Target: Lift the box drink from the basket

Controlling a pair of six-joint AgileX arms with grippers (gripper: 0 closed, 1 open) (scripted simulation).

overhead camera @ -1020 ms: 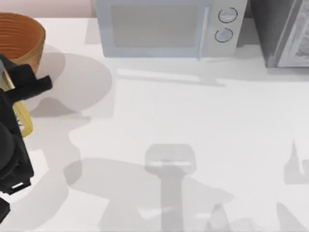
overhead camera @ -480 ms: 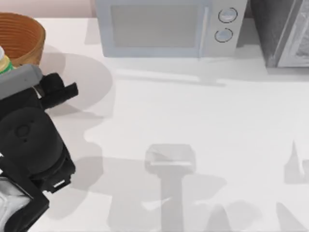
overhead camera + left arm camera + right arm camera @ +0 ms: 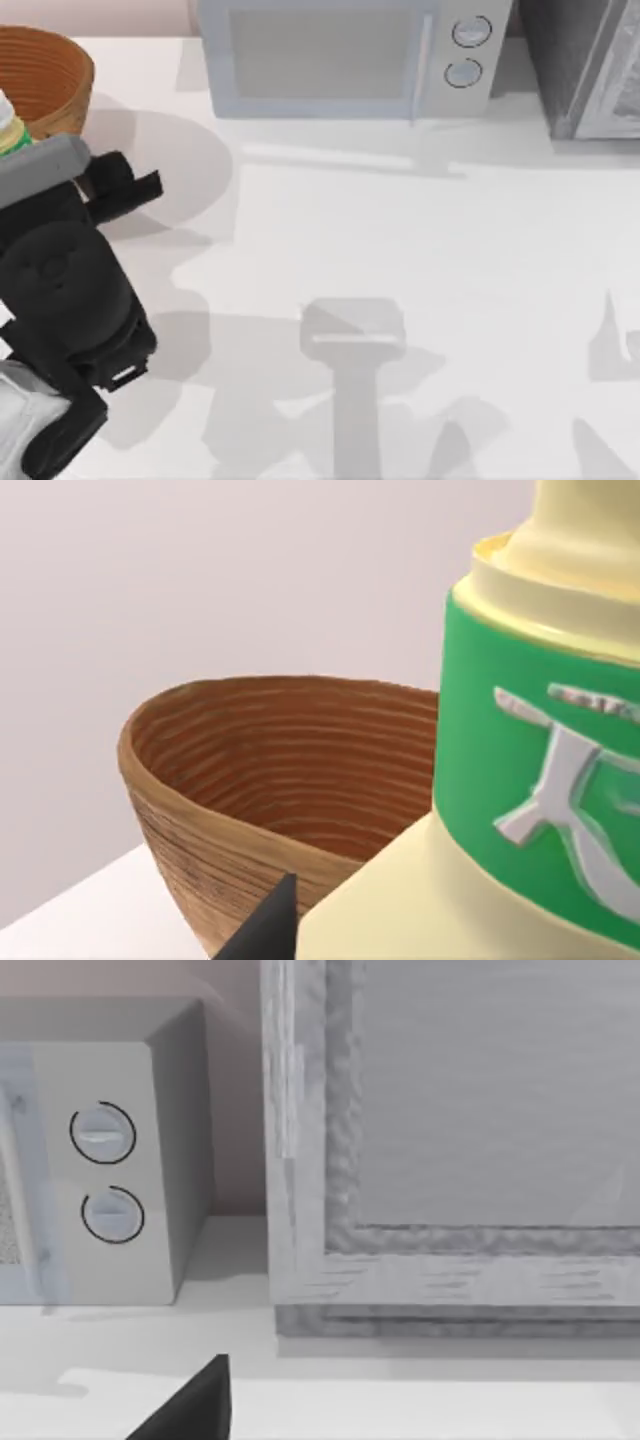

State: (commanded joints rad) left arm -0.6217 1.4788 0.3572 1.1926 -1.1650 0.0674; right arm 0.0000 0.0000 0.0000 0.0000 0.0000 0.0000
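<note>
The left arm (image 3: 60, 310) fills the lower left of the top view, black and bulky, its grey wrist reaching toward the left edge; the drink (image 3: 10, 128) peeks out at that edge, just above the grey wrist, a sliver of yellow, green and pale top, lying below the basket (image 3: 45, 75) in the frame and outside its rim; the basket sits in the upper left corner, orange-brown with fine ribs.

In the left wrist view the drink (image 3: 540, 770) looms at the right of the frame, very close to the camera, green band over pale yellow body with a cream top; the basket (image 3: 260, 780) stands behind it, centre left, its hollow showing bare ribbing; a dark fingertip (image 3: 265, 930) shows at the bottom edge beside the drink; whether the left gripper is pinching the drink I cannot tell, as its tips are hidden.

The microwave (image 3: 345, 60) stands along the top centre of the top view, with a grey cabinet (image 3: 585, 65) at the upper right; the right wrist view shows both, plus a dark fingertip (image 3: 190, 1405) at the bottom; whether the right gripper is spread I cannot tell.
</note>
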